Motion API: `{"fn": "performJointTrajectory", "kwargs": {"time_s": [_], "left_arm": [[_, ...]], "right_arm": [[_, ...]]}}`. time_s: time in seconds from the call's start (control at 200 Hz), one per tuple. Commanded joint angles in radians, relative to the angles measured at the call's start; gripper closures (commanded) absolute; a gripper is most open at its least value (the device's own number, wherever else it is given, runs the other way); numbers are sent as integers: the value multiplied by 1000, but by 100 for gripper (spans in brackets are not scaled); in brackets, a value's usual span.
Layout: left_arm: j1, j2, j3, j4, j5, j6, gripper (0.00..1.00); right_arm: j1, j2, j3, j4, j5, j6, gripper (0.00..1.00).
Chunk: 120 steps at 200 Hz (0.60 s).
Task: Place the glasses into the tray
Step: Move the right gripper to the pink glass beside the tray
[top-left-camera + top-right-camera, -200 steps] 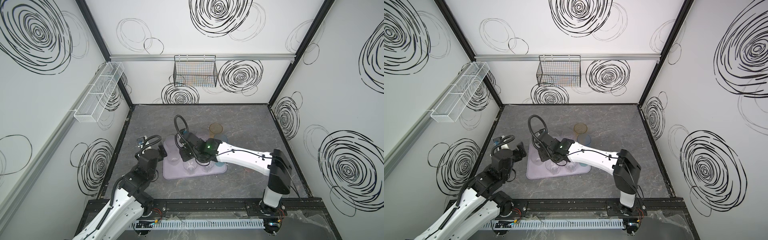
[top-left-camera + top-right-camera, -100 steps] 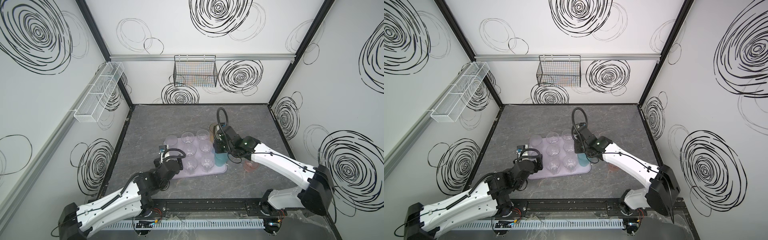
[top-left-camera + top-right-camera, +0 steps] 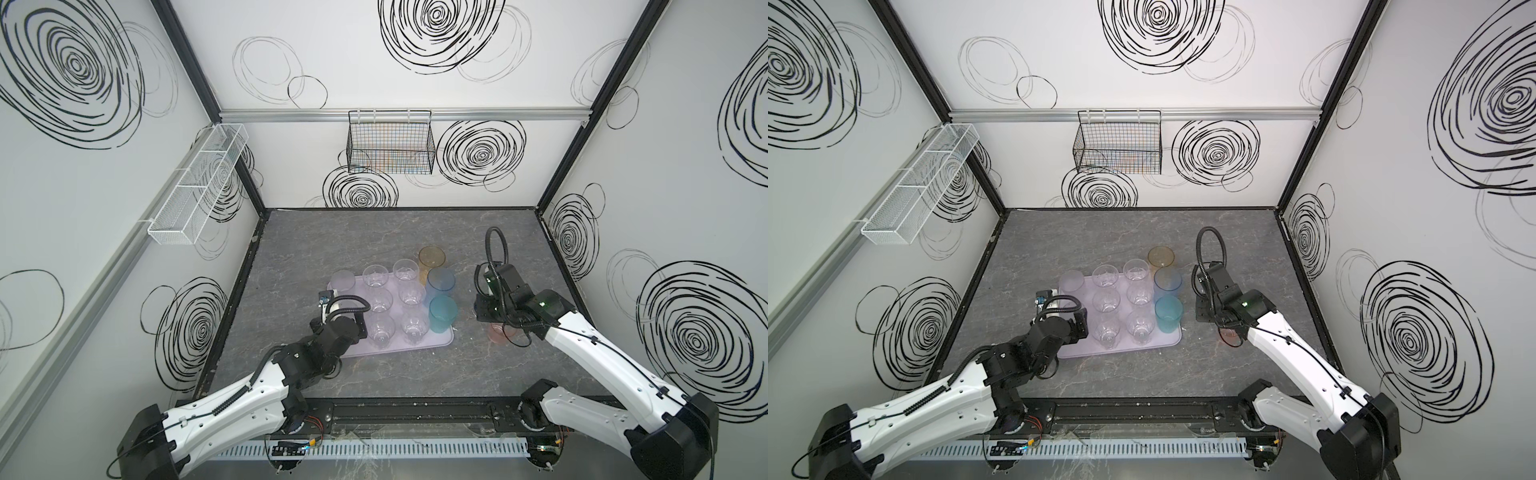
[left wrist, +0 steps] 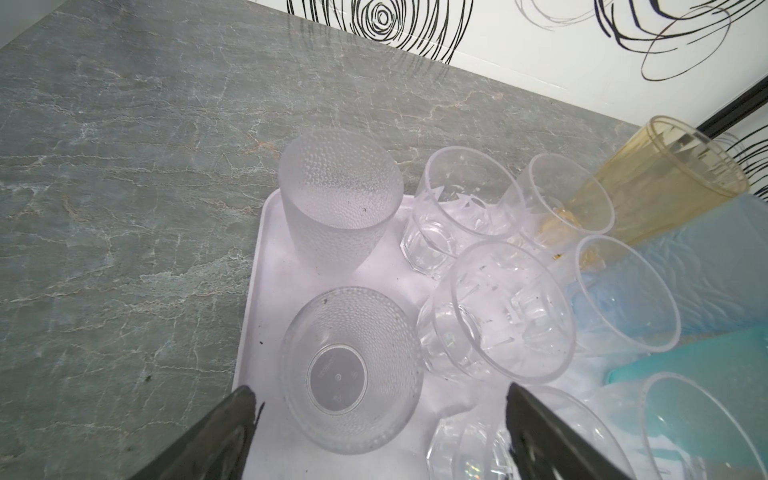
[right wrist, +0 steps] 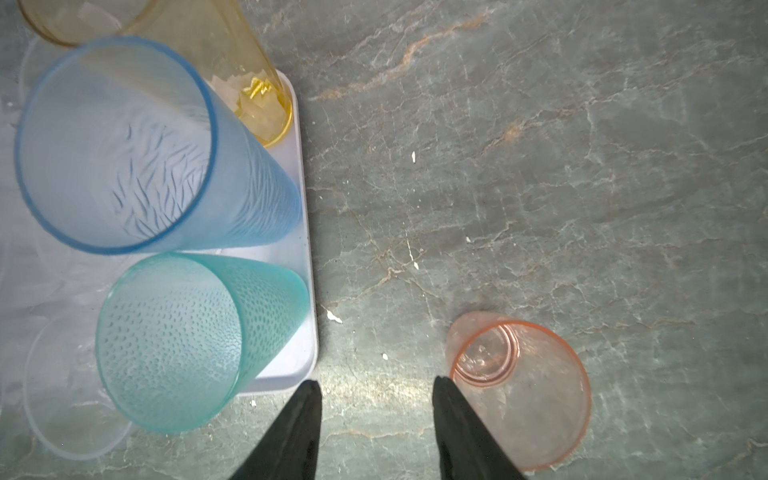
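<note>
Nearly done, we judge: the short pink see-through tumbler (image 5: 519, 390) stands on the grey table (image 5: 540, 166), off the pale lilac plastic tray (image 5: 305, 249). Our right gripper (image 5: 377, 382) hangs half-parted and empty just beside it. Our left gripper (image 4: 379, 390) gapes wide over the tray. Next we straddle the tumbler.

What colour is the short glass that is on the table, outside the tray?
Pale pink. The glass shows best in the right wrist view.

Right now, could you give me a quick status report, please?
Left gripper open over tray. Right gripper open, empty, beside pink glass. Glass on table, outside tray. Nothing in the way.
</note>
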Motion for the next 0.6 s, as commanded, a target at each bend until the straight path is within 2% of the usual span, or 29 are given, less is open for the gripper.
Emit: {"fn": "performJointTrajectory", "kwargs": {"time_s": [0.0,0.415,0.595], "left_arm": [[26,-14,-11,25,29,-7,4],[122,-35,0,31,103,42,4],[149,-52,-16,54,139,45,4]], "right_arm": [[-2,-2,-33,-100,-19,2,52],[1,-2,-102,-98,-16,70,51],[-3,-4,-154,-92,27,142,52]]}}
